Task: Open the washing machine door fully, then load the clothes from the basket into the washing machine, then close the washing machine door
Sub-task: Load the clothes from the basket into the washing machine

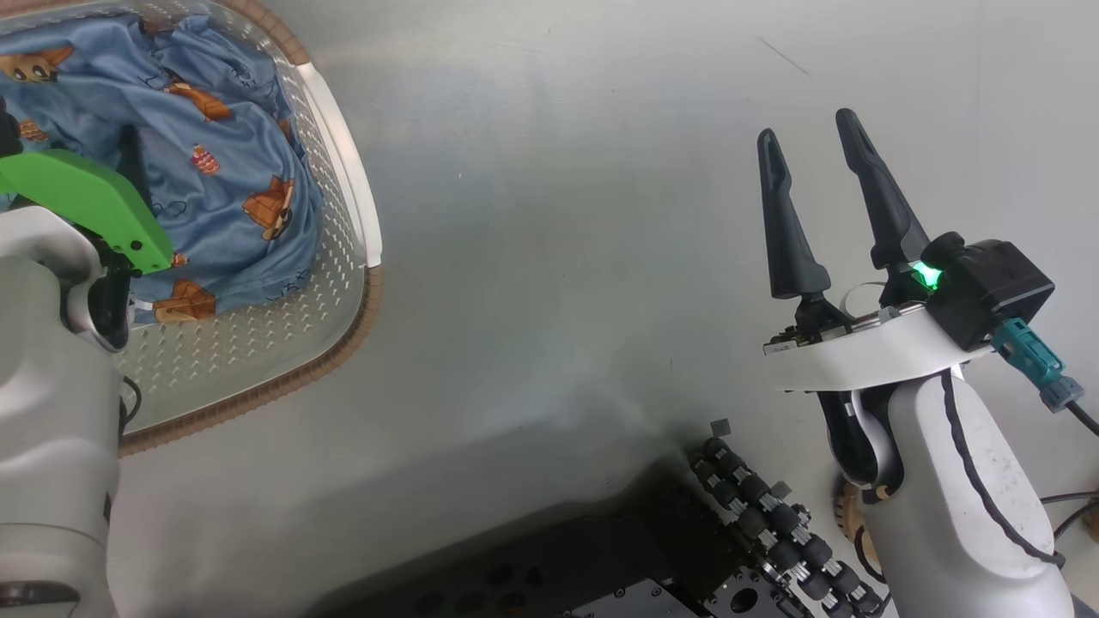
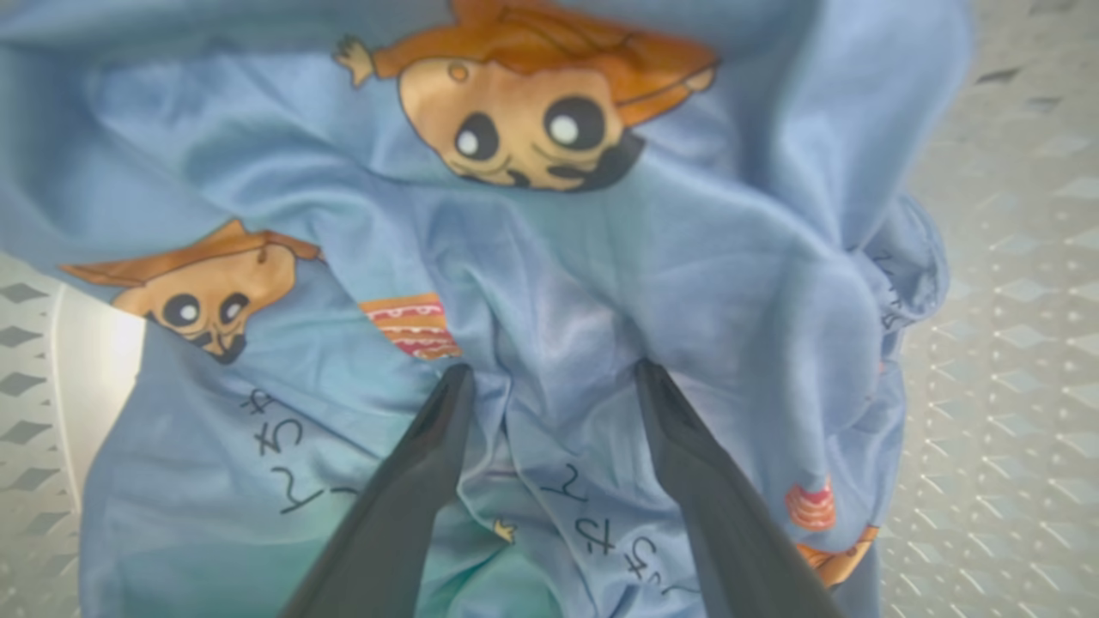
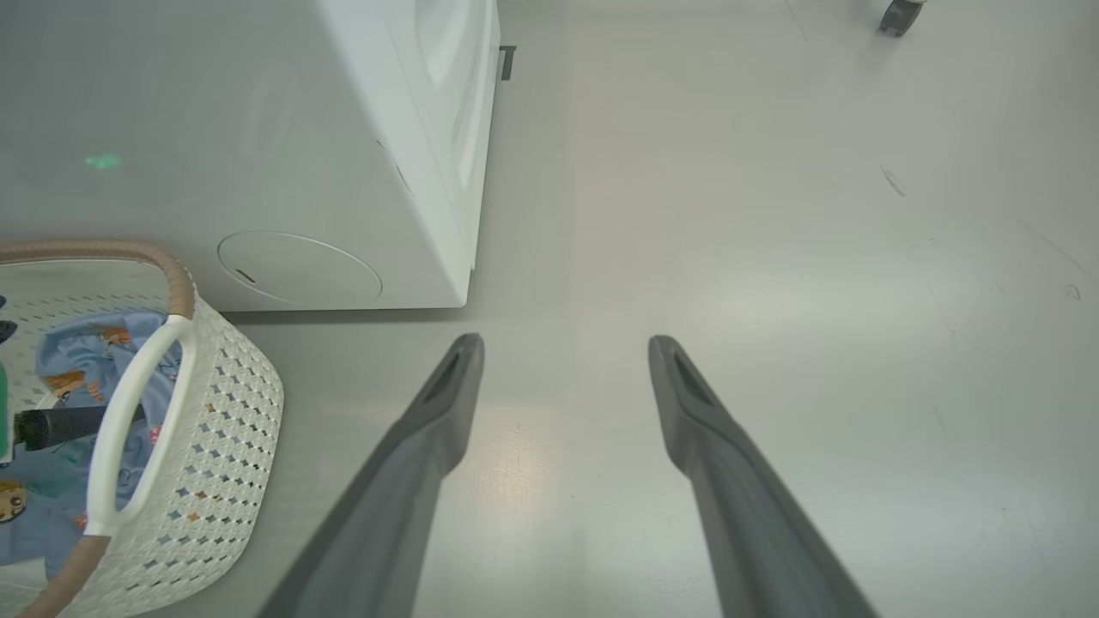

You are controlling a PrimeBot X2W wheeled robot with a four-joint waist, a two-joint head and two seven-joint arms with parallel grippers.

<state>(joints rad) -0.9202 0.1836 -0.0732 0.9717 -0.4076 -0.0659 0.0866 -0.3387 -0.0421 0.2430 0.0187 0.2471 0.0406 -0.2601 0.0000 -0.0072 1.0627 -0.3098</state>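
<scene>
Left hand [image 2: 554,369]: fingers spread, tips touching the clothes [image 2: 549,249] just ahead, inside the basket [image 1: 365,318]; nothing gripped yet. Right hand [image 1: 806,127]: spread, empty. Judged: loading pending, door closing outstanding.

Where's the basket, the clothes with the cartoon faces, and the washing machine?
the basket [image 3: 215,412]: right wrist view, on its perforated white side wall.
the clothes [image 2: 549,257]: left wrist view, on the blue fabric's middle fold.
the washing machine [image 3: 258,129]: right wrist view, on its white panel.

- Glossy pale grey floor [image 1: 549,223], marked by a thin dark scratch [image 1: 781,56] (upper right in the head view).
- Dark caster wheel [image 3: 898,15] standing at the floor's far edge.
</scene>
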